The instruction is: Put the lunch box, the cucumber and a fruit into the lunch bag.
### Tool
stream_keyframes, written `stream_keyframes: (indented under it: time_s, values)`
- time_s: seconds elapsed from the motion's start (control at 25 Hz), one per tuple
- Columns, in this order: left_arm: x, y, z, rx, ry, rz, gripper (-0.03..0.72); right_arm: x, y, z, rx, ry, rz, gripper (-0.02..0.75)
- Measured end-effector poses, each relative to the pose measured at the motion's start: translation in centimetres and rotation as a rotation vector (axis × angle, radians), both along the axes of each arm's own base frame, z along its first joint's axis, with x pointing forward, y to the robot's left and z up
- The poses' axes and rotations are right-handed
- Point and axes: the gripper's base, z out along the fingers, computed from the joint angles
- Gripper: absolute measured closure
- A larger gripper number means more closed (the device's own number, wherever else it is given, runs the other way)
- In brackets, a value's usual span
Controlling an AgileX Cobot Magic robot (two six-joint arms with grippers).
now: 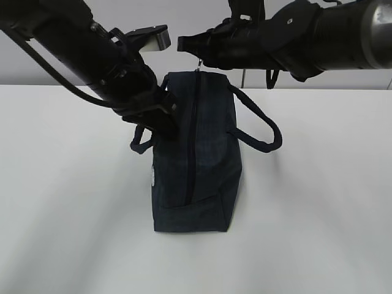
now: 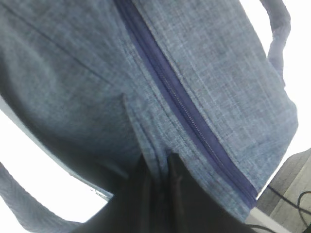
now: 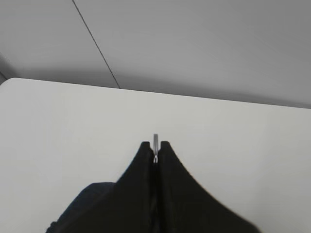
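1. I have the lunch bag [image 1: 195, 156] standing in the middle of the exterior frame on the white counter [image 1: 67, 202], its zipper [image 1: 192, 135] closed along the top; the things are already in the bag, and it has just been zipped shut.
2. My left pincer [image 1: 164, 117] is clamped shut on a fold of fabric beside the zipper, I judge to steady the bag.
3. My right pincer [image 3: 155, 148] is closed on the thin metal pull [image 3: 155, 141] at the bag's far end, upper centre.
4. The left arm slants down from upper left; the right reaches in level from upper right.
5. No lunch box, cucumber or fruit is in view.
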Motion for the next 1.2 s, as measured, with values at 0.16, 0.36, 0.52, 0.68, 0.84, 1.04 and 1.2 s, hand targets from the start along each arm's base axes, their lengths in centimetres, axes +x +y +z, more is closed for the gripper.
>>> stream_keyframes:
  time_s: [0.16,0.36,0.52,0.68,0.84,1.04,1.2]
  values:
    - [0.1,0.0,0.7,0.013,-0.015,-0.037,0.677,0.1,0.1,-0.1,-0.007,-0.002,0.005,0.738]
    - [0.1,0.0,1.2,0.026,-0.009,-0.064,0.677,0.3,0.1,-0.4,-0.012,-0.002,0.001,0.738]
    - [0.1,0.0,1.3,0.026,-0.011,-0.067,0.677,0.5,0.0,-0.3,-0.01,-0.01,-0.006,0.738]
    - [0.0,0.0,1.3,0.03,-0.003,-0.073,0.677,1.1,0.3,-0.7,-0.01,-0.01,-0.006,0.738]
    - [-0.1,0.1,1.2,0.037,0.002,-0.087,0.677,1.7,0.6,-1.0,-0.008,-0.013,-0.007,0.738]
    - [-0.1,0.1,1.2,0.041,-0.009,-0.106,0.677,2.1,0.9,-0.6,0.003,-0.02,0.0,0.738]
    - [-0.1,0.1,1.2,0.045,-0.017,-0.122,0.677,3.0,0.8,-1.3,0.021,-0.002,-0.011,0.738]
